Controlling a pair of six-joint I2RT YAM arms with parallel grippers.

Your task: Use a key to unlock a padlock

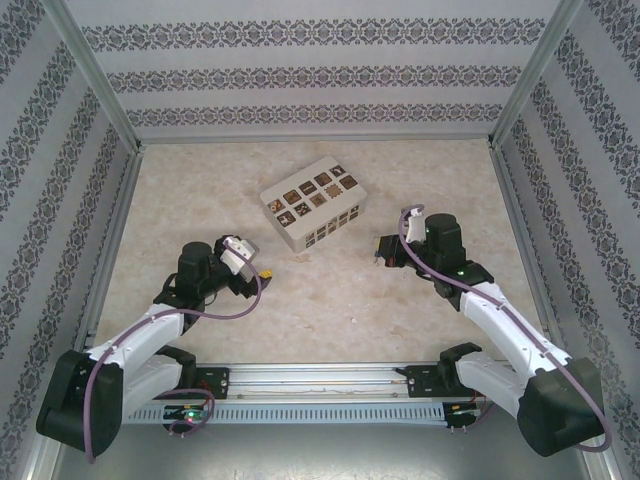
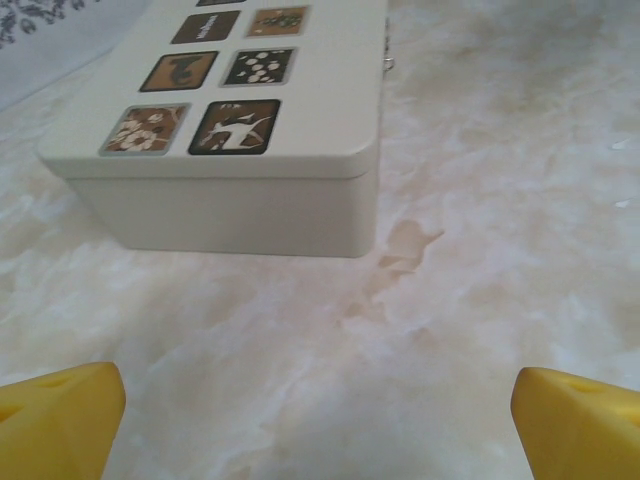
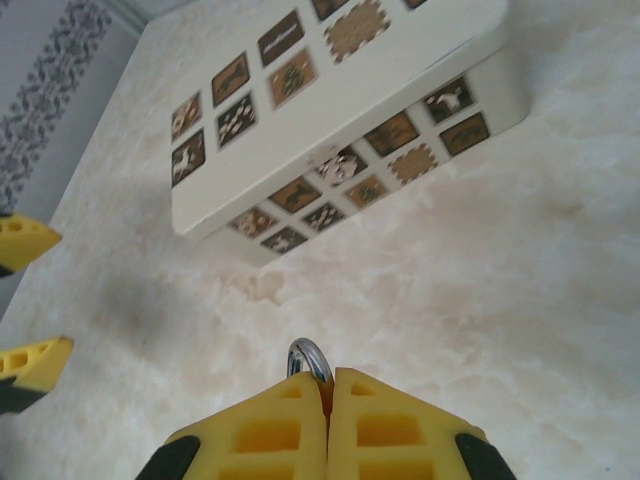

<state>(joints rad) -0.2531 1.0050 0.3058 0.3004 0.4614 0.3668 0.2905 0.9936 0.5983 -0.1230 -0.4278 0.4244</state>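
Left gripper [image 2: 320, 415]: released, yellow fingertips spread wide, low over the pale marbled tabletop [image 1: 330, 305].
Beige rectangular box [image 1: 312, 203]: dark patterned tiles on lid and side; mid-table, between the two arms, touched by neither.
Right gripper [image 3: 328, 390]: clenched, pads together, pinching a thin silver metal loop [image 3: 310, 357] that pokes out at the tips.
Padlock: teal body hidden; cannot tell whether the loop is its shackle.

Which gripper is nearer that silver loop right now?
Right. The right gripper is shut on the silver loop, which pokes out between its fingertips. The left gripper is open and well apart, off to its left.
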